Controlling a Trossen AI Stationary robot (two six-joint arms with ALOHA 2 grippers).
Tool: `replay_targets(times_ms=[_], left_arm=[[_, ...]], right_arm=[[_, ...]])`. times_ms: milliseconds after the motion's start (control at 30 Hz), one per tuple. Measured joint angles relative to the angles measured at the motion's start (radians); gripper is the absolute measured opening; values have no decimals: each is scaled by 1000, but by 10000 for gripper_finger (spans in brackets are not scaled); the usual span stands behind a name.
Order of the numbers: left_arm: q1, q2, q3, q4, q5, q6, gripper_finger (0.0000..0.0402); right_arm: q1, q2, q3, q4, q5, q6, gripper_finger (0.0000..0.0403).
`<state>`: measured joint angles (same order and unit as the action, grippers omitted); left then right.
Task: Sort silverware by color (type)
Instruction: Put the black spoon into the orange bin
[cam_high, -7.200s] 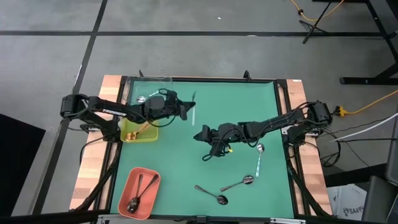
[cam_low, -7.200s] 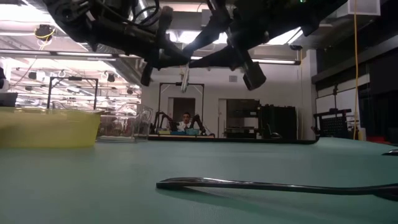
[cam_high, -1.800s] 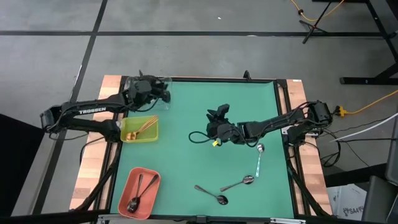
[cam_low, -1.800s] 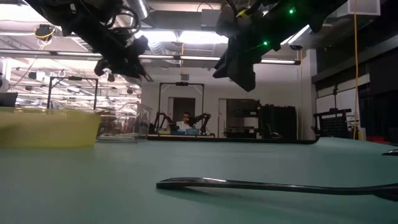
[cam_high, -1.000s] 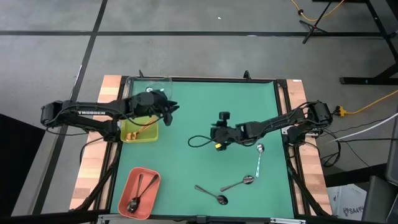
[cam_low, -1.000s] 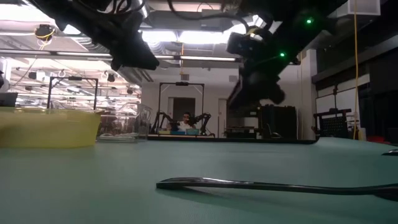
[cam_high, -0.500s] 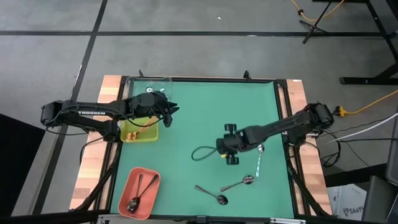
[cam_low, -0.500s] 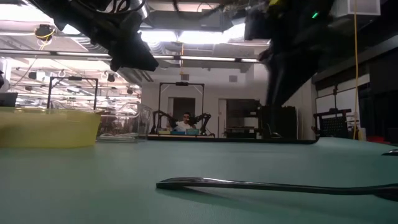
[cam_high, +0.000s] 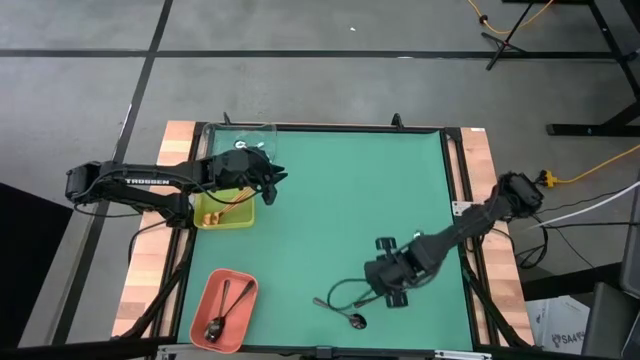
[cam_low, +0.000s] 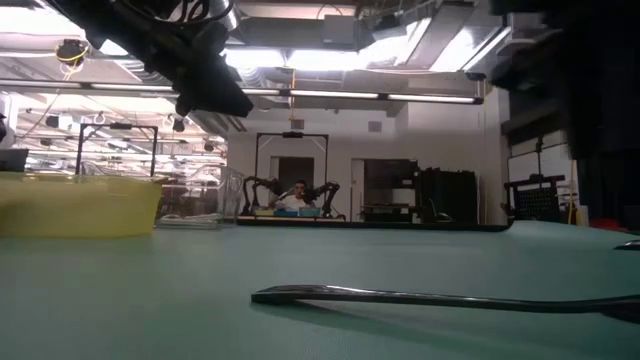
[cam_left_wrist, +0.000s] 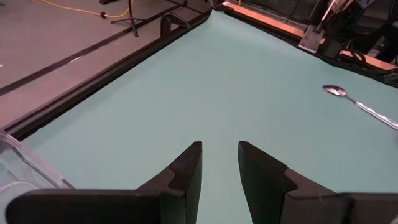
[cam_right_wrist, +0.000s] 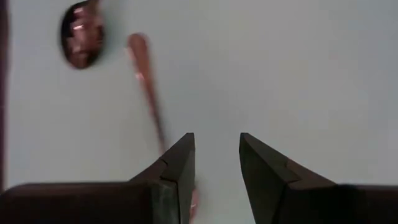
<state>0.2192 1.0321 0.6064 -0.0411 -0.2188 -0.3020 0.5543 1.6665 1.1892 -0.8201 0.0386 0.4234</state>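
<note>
My right gripper (cam_high: 388, 283) is open and low over the near right part of the table, fingers pointing down (cam_right_wrist: 216, 162). Its wrist view shows a thin spoon handle (cam_right_wrist: 149, 87) running in toward one finger, and another spoon's bowl (cam_right_wrist: 81, 42) beside it; both lie flat on the mat. A dark spoon (cam_high: 345, 316) lies next to that gripper, long and flat in the low view (cam_low: 430, 297). My left gripper (cam_high: 270, 178) hangs open above the yellow-green tray's (cam_high: 243, 222) far right corner (cam_left_wrist: 219, 171). A silver spoon (cam_left_wrist: 357, 102) lies farther off.
The yellow-green tray holds copper spoons (cam_high: 232, 203). A salmon tray (cam_high: 240, 325) at the near left holds dark spoons (cam_high: 222, 312). A clear tray (cam_high: 240, 138) stands at the far left. The green mat's middle (cam_high: 340, 200) is bare. A person shows in the room beyond (cam_low: 296, 196).
My right arm has swung from the middle of the table toward the near edge and come down over the spoons at the near right, hiding two of them in the high view. My left arm has moved a little and its gripper has opened.
</note>
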Motion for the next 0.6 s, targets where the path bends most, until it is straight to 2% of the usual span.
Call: replay_targets(times_ms=[300,600], left_arm=[[0,0,0,-6,0,0,98],[0,0,0,-6,0,0,98]], right_arm=[[117,3,0,5,1,51,115],[133,99,-1,13,-8,51,115]])
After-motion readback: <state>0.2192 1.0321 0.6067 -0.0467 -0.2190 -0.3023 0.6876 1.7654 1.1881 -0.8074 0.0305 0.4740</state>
